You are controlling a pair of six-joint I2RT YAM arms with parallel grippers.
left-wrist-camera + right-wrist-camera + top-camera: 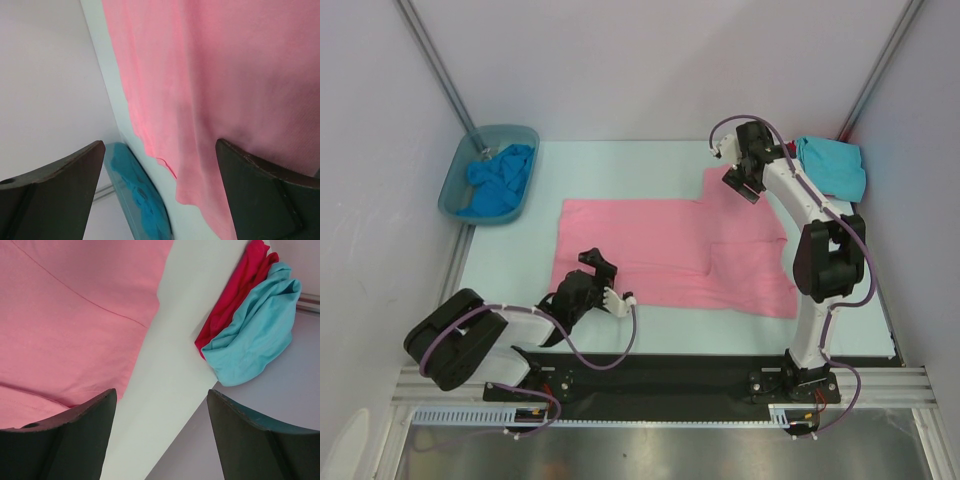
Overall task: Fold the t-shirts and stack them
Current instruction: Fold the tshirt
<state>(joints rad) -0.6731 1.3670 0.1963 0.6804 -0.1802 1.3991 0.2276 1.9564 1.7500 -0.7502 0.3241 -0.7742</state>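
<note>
The pink t-shirt [670, 255] lies spread flat across the middle of the table [510, 270], a pale mint surface with white walls on three sides and slanting metal posts [435, 65] in the far corners. The shirt's outline is stepped: its right half reaches farther back than its left, and a fold line crosses the cloth near the right side.

At the far right corner, just beside the wall, a turquoise t-shirt [835, 165] sits bunched up on top of a red t-shirt [235, 292]. Only a strip of the red shows beneath it. A bare band of table lies between this pair and the pink shirt.

At the far left corner a see-through grey-blue tub [455, 185] stands against the wall, with a blue t-shirt [500, 180] crumpled inside.

The left gripper [607, 280] is low over the near left part of the pink shirt. Its jaws are spread wide with nothing between them, and its wrist view shows the shirt's left edge and the tub beyond. The right gripper [740, 185] is over the far right corner of the pink shirt, jaws also well apart and empty. Its wrist view shows pink cloth on one side and bare table between the fingers.

Both arms are bolted to a black strip [670, 375] along the near edge, in front of a metal rail [650, 412].
</note>
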